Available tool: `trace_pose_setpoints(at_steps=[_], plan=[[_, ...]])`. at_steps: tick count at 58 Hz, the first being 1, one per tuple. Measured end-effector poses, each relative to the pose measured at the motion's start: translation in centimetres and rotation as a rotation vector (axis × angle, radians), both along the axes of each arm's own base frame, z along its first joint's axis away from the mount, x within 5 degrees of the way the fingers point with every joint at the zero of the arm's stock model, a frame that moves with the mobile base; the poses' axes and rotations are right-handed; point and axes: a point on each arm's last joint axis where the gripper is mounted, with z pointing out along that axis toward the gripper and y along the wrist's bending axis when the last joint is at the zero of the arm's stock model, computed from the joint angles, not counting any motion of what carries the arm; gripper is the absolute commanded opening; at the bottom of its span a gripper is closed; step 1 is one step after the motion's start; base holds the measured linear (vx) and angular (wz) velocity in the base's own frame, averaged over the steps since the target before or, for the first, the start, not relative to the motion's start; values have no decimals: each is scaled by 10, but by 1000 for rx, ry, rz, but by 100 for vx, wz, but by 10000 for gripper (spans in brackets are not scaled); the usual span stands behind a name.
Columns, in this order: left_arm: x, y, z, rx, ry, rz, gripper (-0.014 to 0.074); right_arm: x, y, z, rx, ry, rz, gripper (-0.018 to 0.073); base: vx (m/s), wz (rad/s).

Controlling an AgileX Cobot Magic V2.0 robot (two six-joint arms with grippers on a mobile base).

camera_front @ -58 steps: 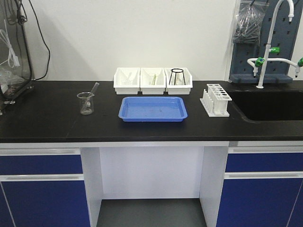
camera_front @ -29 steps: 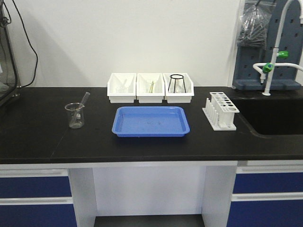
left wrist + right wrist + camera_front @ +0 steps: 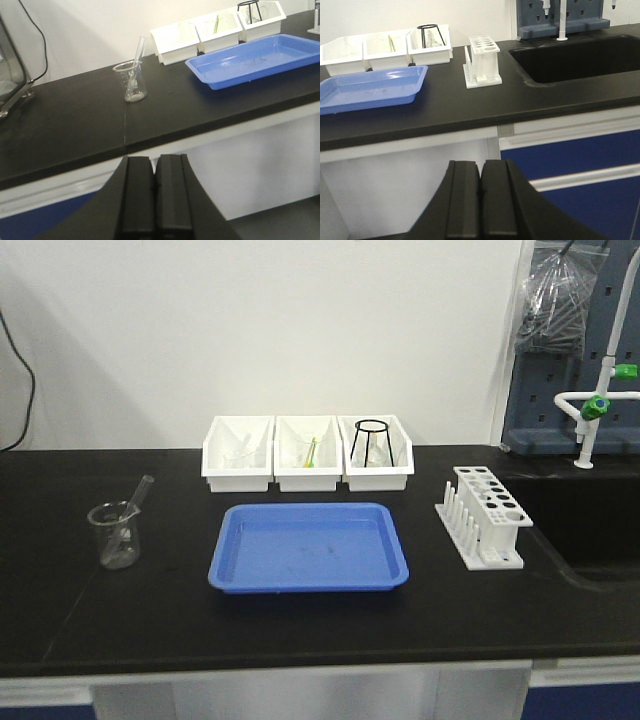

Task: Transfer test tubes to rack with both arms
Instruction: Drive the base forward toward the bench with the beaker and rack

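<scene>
Both closed and empty: left pincer faces the test tube leaning in its beaker, right pincer faces the rack, seemingly for handover.

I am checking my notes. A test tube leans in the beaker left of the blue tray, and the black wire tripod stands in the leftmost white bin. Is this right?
Not quite. The front-facing view shows the black wire tripod in the rightmost white bin, not the leftmost. The test tube does lean in the beaker left of the blue tray.
</scene>
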Motion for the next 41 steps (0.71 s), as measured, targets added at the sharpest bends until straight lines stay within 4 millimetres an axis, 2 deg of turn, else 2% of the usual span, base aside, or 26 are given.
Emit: trace_pose_setpoints(at_steps=[41], plan=[[0, 0, 0, 0, 0, 0, -17, 0, 0, 0, 0, 0, 0, -7, 37, 3]])
